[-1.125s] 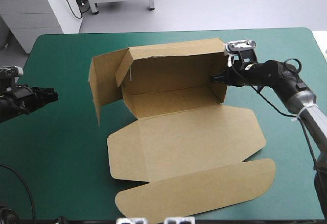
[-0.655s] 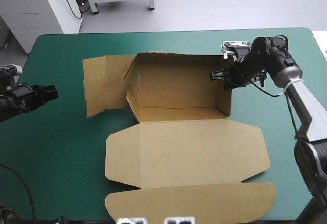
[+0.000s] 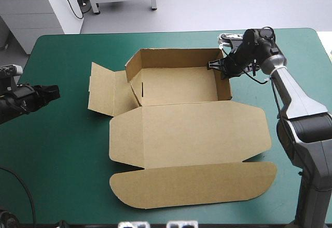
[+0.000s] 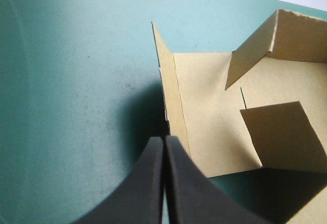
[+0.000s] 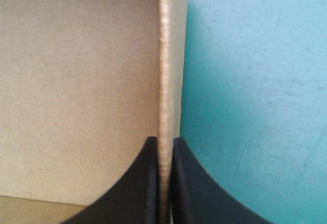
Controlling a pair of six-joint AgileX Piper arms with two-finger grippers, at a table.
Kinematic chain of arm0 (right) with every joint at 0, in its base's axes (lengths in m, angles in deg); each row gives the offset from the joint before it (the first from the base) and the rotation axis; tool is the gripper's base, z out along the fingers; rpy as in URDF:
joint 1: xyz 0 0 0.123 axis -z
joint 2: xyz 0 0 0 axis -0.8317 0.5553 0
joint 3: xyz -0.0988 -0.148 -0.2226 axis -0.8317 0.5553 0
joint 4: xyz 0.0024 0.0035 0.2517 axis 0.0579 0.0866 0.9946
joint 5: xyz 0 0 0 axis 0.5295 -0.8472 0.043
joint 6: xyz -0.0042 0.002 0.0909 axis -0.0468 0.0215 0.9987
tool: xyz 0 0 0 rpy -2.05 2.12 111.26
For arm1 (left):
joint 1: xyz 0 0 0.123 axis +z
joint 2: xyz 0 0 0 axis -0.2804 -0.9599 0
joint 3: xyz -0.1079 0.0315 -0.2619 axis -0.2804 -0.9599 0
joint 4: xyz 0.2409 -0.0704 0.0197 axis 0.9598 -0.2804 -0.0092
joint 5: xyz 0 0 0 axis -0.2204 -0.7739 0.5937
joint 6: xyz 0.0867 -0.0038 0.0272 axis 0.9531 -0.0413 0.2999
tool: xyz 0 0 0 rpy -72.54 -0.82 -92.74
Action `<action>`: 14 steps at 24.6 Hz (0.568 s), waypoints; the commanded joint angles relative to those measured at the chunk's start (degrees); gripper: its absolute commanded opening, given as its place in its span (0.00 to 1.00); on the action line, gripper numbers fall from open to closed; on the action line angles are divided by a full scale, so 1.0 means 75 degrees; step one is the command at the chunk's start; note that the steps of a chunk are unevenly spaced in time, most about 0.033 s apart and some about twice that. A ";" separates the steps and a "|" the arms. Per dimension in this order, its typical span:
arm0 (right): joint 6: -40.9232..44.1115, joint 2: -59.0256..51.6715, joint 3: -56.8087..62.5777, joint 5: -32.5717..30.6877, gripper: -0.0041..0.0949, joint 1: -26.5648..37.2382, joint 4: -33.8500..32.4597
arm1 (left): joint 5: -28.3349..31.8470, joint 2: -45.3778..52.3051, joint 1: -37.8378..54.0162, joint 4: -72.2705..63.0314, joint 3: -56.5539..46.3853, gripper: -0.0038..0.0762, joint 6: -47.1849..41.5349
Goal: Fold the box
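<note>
The brown box [image 3: 181,129] lies in the middle of the teal-green table as an open tray with its back and right walls raised and its lid flat toward the near edge. Its left wall flap [image 3: 104,90] lies splayed outward. My right gripper [image 3: 222,68] is shut on the box at the top edge of the right wall [image 5: 164,81]; the wall's edge runs between the black fingers [image 5: 148,183]. My left gripper [image 3: 52,92] hovers near the table's left edge, shut and empty, a short way from the splayed flap [image 4: 204,122], with its fingertips [image 4: 164,141] pointing at it.
Bare teal-green cover [image 3: 62,160] surrounds the box on the left and at the front left. The lid's rounded tuck flap [image 3: 197,184] reaches close to the table's near edge. Beyond the far edge stands a white cabinet [image 3: 36,10].
The box has swung down from tilted to sitting flat, its tray floor now on the table. My right gripper moved with the right wall, toward the far edge. The left flap dropped outward.
</note>
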 commanded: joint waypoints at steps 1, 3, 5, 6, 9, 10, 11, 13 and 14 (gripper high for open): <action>-0.0397 -0.0009 -0.0330 -0.0223 0.05 0.0047 0.0073 | 0.0032 0.0163 0.0003 -0.0515 0.0193 0.04 0.0016; -0.0520 0.0101 -0.0714 -0.0223 0.05 0.0047 0.0073 | 0.0004 0.0163 0.0003 -0.0515 0.0193 0.04 0.0016; -0.0584 0.0119 -0.1081 -0.0242 0.10 0.0061 0.0179 | 0.0004 0.0163 0.0003 -0.0515 0.0193 0.04 0.0016; -0.0584 0.0119 -0.1302 -0.0391 0.17 0.0077 0.0331 | -0.0015 0.0163 0.0003 -0.0515 0.0193 0.04 0.0016; -0.0584 0.0119 -0.1537 -0.0624 0.34 0.0141 0.0407 | -0.0030 0.0163 0.0003 -0.0548 0.0193 0.04 0.0016; -0.0584 0.0119 -0.1551 -0.0624 0.40 0.0156 0.0421 | -0.0030 0.0163 0.0003 -0.0544 0.0193 0.04 0.0016; -0.0560 0.0119 -0.1551 -0.0624 0.47 0.0174 0.0433 | -0.0049 0.0163 0.0003 -0.0544 0.0193 0.04 0.0016; -0.0548 0.0119 -0.1551 -0.0624 0.59 0.0186 0.0367 | -0.0049 0.0163 0.0003 -0.0544 0.0193 0.04 0.0016; -0.0548 0.0119 -0.1551 -0.0624 0.64 0.0186 0.0350 | -0.0049 0.0163 0.0003 -0.0544 0.0193 0.04 0.0016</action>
